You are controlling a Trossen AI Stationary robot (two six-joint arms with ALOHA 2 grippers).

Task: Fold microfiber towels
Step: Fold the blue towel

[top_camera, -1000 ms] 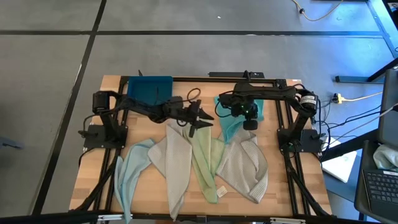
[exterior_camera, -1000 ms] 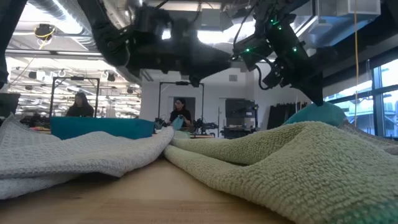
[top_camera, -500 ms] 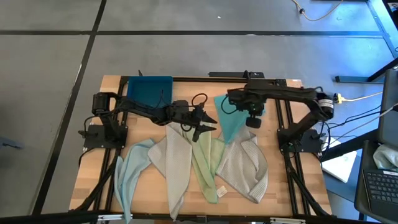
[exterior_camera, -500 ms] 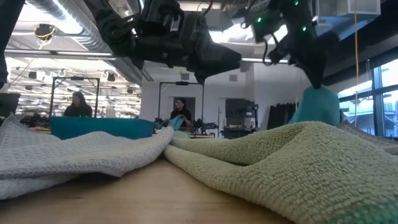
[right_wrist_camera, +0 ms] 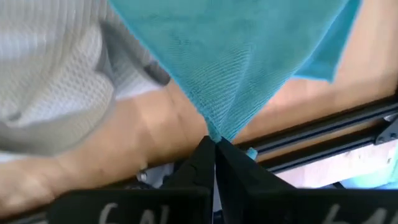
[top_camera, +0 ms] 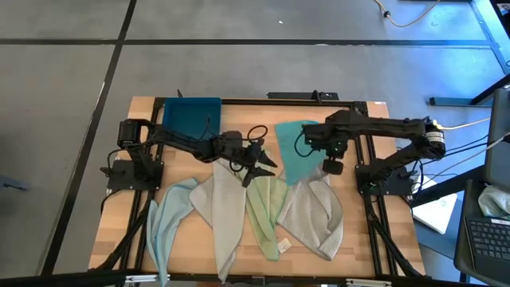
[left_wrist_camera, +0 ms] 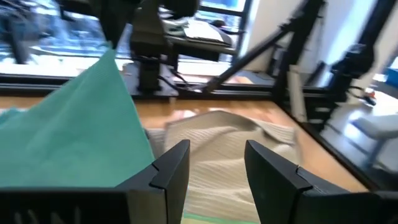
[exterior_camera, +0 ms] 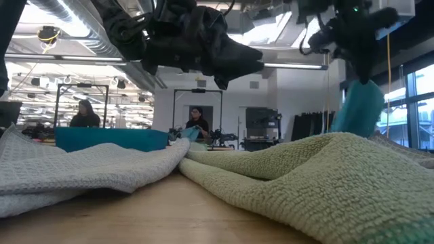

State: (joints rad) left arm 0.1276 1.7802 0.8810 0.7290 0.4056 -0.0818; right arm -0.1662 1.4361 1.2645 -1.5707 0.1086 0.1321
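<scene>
The teal towel (top_camera: pixel 299 151) lies at the far middle of the table and rises to my right gripper (top_camera: pixel 328 167), which is shut on it; it also shows in the low view (exterior_camera: pixel 358 108). My left gripper (top_camera: pixel 260 163) is open and empty, in the air above the far ends of a light grey towel (top_camera: pixel 223 203) and the pale green towel (top_camera: pixel 267 211). Its fingers (left_wrist_camera: pixel 177 165) point toward the teal towel (left_wrist_camera: pixel 74 137). A pale blue towel (top_camera: pixel 163 219) and a second light grey towel (top_camera: pixel 315 211) lie flat on the table, all fanned toward the near edge. My right gripper pinches one corner of the teal towel (right_wrist_camera: pixel 217 127) between its two shut fingers. The corner is lifted off the table and the cloth spreads wide away from the fingers. The towel's far part (top_camera: pixel 288 131) stays on the table.
A dark blue tray (top_camera: pixel 191 115) stands at the far left. Black frame rails (top_camera: pixel 362 159) run along the table's sides. People show in the room behind the table (exterior_camera: pixel 87 112). Bare wood (top_camera: pixel 366 231) lies at the near right.
My right gripper has gone toward the table's right edge and up, staying shut on the teal towel's corner. The towel has been drawn out and raised on that side, while its far part has stayed on the table. My left gripper has shifted a little toward the near edge.
</scene>
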